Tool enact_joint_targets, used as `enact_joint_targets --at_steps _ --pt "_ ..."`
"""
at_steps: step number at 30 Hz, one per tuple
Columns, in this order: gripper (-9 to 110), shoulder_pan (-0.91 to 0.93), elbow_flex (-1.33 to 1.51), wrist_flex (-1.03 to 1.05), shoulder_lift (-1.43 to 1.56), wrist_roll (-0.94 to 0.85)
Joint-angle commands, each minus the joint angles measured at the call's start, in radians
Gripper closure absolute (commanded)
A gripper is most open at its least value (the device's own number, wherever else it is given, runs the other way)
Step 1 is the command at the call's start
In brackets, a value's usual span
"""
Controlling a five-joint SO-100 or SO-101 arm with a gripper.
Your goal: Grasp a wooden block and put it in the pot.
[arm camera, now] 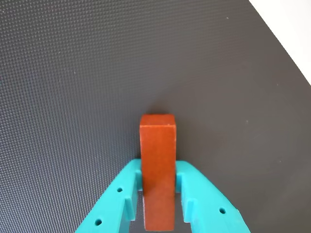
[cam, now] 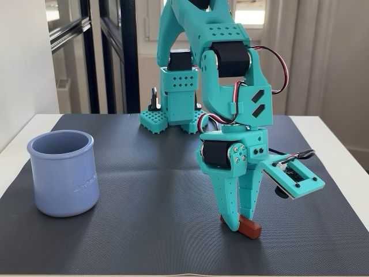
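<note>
Wrist view: the wooden block [arm camera: 158, 170] runs off the bottom edge. Fixed view: the gripper [cam: 239, 222] hides part of the block; the arm's top is cropped.

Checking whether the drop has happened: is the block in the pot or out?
Out. The wooden block lies on the mat between the gripper fingers, well right of the pot.

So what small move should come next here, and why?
Probably a short lift straight up: the gripper looks closed on the wooden block, which sits low on the mat, while the pot stands well left in the fixed view.
</note>
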Motion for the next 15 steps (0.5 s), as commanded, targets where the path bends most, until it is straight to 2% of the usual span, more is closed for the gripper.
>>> enact_joint_targets --at_steps 1,6,15 --pt "101 -0.012 0.005 -0.008 -0.003 -0.005" --pt "101 -0.006 0.008 0.006 0.035 -0.008" --pt "101 0.061 0.081 0.006 0.368 -0.091"
